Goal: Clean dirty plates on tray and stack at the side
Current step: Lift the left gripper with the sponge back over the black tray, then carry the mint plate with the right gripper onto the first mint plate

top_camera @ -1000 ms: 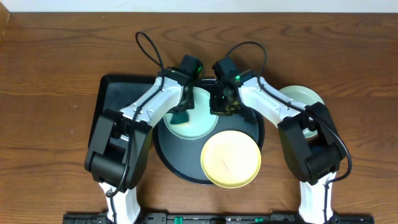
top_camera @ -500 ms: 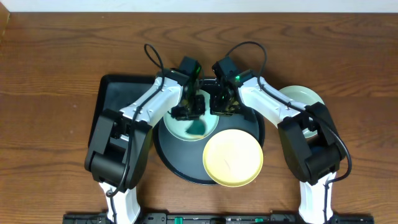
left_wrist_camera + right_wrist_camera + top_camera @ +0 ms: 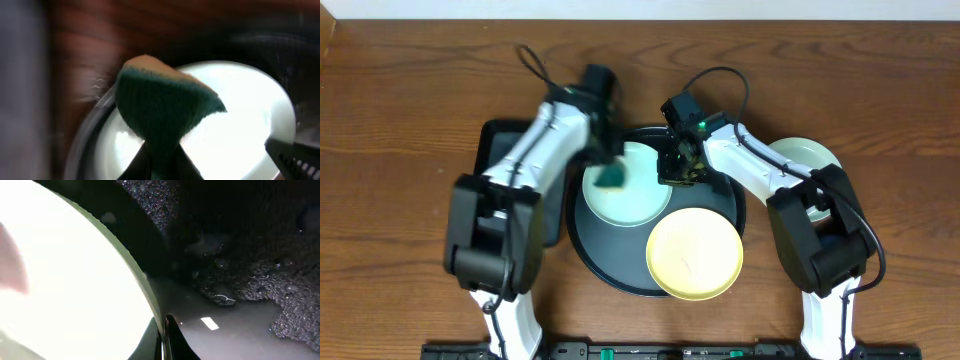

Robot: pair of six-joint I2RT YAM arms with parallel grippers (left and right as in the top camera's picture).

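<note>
Glossy plates [image 3: 692, 255], rough sponge [image 3: 165, 110], wooden table [image 3: 400, 100]

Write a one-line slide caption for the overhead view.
Left gripper holds a green sponge over the mint plate on the black tray; right gripper pinches the plate's rim.

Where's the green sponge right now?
Overhead, the green sponge is pinched in the left gripper, over the left part of the mint plate on the round black tray.
</note>
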